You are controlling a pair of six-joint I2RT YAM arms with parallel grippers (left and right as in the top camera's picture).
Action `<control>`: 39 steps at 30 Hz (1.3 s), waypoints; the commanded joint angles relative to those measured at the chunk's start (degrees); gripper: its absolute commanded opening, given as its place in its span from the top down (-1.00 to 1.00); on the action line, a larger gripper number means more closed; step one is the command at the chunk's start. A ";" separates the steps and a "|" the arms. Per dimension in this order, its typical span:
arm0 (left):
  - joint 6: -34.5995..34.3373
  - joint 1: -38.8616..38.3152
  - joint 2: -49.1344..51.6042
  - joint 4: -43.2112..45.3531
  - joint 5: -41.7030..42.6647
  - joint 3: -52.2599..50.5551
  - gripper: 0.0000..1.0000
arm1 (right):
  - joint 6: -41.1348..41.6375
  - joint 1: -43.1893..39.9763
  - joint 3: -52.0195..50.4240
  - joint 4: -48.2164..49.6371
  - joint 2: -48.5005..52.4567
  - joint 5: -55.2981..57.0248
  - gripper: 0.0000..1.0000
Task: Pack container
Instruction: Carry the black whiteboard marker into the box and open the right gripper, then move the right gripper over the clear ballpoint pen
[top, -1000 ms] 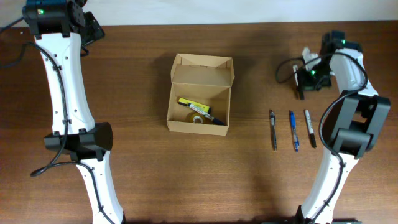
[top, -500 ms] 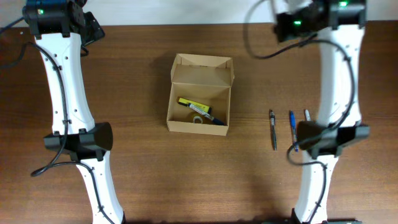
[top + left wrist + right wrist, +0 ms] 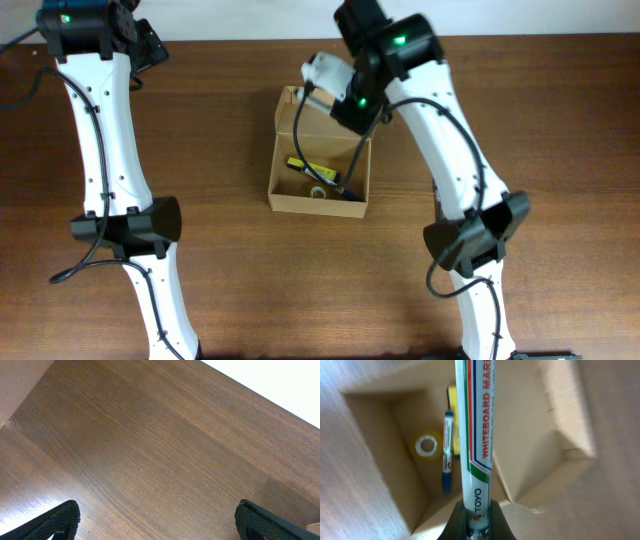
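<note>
The container (image 3: 300, 203), a small tan cardboard box with its flap lid open, sits mid-table. Inside lie a yellow pack (image 3: 308, 168), a yellow tape roll (image 3: 318, 192) and a blue pen (image 3: 345, 192). My right gripper (image 3: 345, 98) hangs over the box's back part, shut on a white whiteboard marker (image 3: 322, 72). In the right wrist view the marker (image 3: 475, 435) points up the picture over the box (image 3: 530, 435), above the tape roll (image 3: 426, 446) and blue pen (image 3: 447, 455), held between the fingers (image 3: 476, 510). My left gripper (image 3: 157, 525) is open and empty over bare wood at the far left (image 3: 150, 45).
The left arm's white links (image 3: 105, 150) stand along the table's left side. The right arm (image 3: 450, 150) crosses the table right of the box. The table's back edge meets a white wall (image 3: 280, 385).
My right arm has swung from the far right side of the table leftward to above the box, carrying the white marker. The left arm has not moved.
</note>
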 commanded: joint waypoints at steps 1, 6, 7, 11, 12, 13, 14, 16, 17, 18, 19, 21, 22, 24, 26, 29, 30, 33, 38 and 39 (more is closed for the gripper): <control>0.52 0.17 -1.92 -0.04 -0.59 -0.24 -1.00 | -2.93 -0.04 -10.10 3.08 1.20 0.04 0.92; 0.52 0.17 -1.92 -0.04 -0.59 -0.24 -1.00 | -2.93 1.11 -20.33 7.32 1.20 -0.66 0.93; 0.52 0.17 -1.92 -0.04 -0.59 -0.24 -0.99 | -2.91 1.46 -21.70 8.17 1.20 -0.68 0.92; 0.52 0.17 -1.92 -0.04 -0.59 -0.24 -0.99 | -2.91 2.97 -26.27 11.10 1.20 -0.87 0.93; 0.52 0.17 -1.92 -0.04 -0.59 -0.24 -1.00 | -2.91 3.32 -27.02 11.72 1.20 -0.94 0.92; 0.52 0.17 -1.92 -0.04 -0.59 -0.24 -1.00 | -2.91 4.02 -28.22 12.92 1.20 -1.09 0.93; 0.52 0.17 -1.92 -0.04 -0.59 -0.24 -0.99 | -2.91 4.59 -29.14 14.05 1.20 -1.07 0.92; 0.52 0.17 -1.92 -0.04 -0.59 -0.24 -1.00 | -2.84 4.96 -29.62 15.06 1.20 -1.05 0.92; 0.52 0.17 -1.92 -0.04 -0.59 -0.24 -1.00 | -2.75 5.09 -29.73 15.30 1.20 -1.05 0.91; 0.52 0.17 -1.92 -0.04 -0.57 -0.24 -1.00 | -2.69 5.16 -29.75 15.54 1.20 -1.05 0.82; 0.52 0.17 -1.92 -0.04 -0.59 -0.24 -0.99 | -2.69 5.20 -29.75 15.65 1.20 -1.03 0.70; 0.52 0.17 -1.92 -0.04 -0.59 -0.24 -1.00 | -2.67 5.20 -29.62 15.28 1.18 -0.98 0.60; 0.52 0.20 -1.92 -0.04 -0.59 -0.24 -0.99 | -2.67 5.20 -28.87 13.68 0.98 -0.50 0.50; 0.52 0.17 -1.92 -0.04 -0.59 -0.24 -1.00 | -2.67 5.20 -27.39 11.82 0.33 0.35 0.46; 0.52 0.17 -1.92 -0.04 -0.59 -0.24 -1.00 | -1.60 5.20 -24.63 10.29 -0.94 0.31 0.44; 0.52 0.17 -1.92 -0.04 -0.59 -0.24 -1.00 | 4.11 5.20 -19.37 9.29 -3.52 1.16 0.23; 0.52 0.17 -1.92 -0.04 -0.59 -0.24 -0.99 | 6.82 5.20 -17.59 8.81 -4.42 2.71 0.14; 0.52 0.17 -1.92 -0.04 -0.59 -0.24 -1.00 | 15.67 5.03 -12.59 6.86 -7.74 12.76 0.14; 0.52 0.17 -1.92 -0.04 -0.59 -0.24 -1.00 | 21.88 1.73 -12.22 7.10 -17.57 19.19 0.12; 0.52 0.17 -1.92 -0.04 -0.59 -0.24 -1.00 | 21.88 0.46 -12.74 7.34 -19.61 18.97 0.11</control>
